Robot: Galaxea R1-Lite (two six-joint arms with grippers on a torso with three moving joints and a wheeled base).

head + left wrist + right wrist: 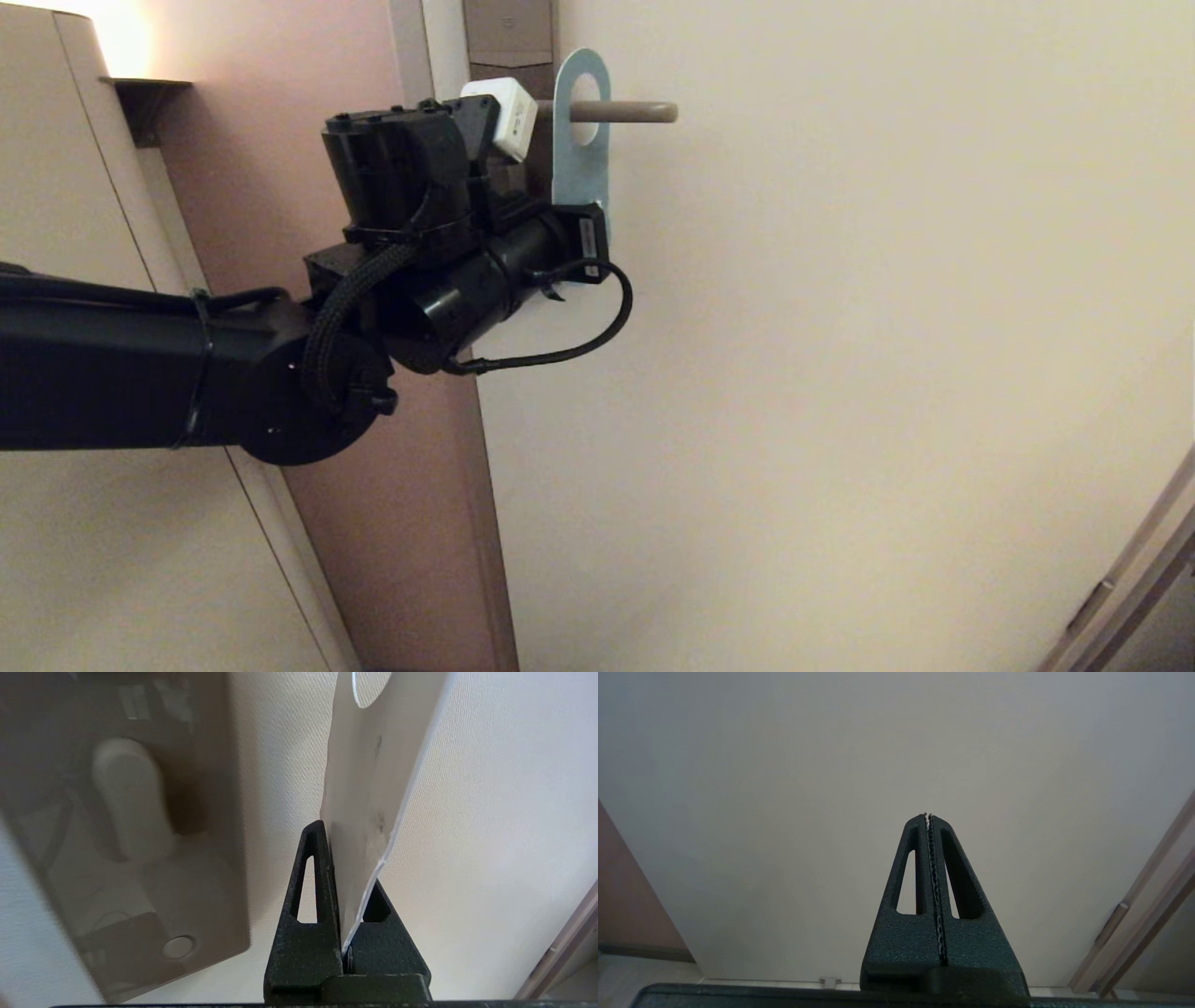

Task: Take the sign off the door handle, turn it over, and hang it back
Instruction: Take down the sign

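Note:
The sign point(579, 159) hangs on the door handle point(639, 112), whose lever passes through the sign's oval hole. In the head view its pale blue side faces me. My left gripper point(590, 245) reaches in from the left and is shut on the sign's lower part, below the lever. In the left wrist view the sign point(373, 765) shows its white side, pinched edge-on between the black fingers of the left gripper point(348, 858). The brown-grey backplate point(140, 882) stands beside it. My right gripper point(928, 815) is shut and empty, facing the plain door, and is out of the head view.
The cream door point(840, 373) fills the right of the head view. The door frame point(485, 523) and a pinkish wall point(280, 140) lie to the left, with a lit lamp point(121, 37) at the top left. A frame edge point(1130, 569) crosses the lower right.

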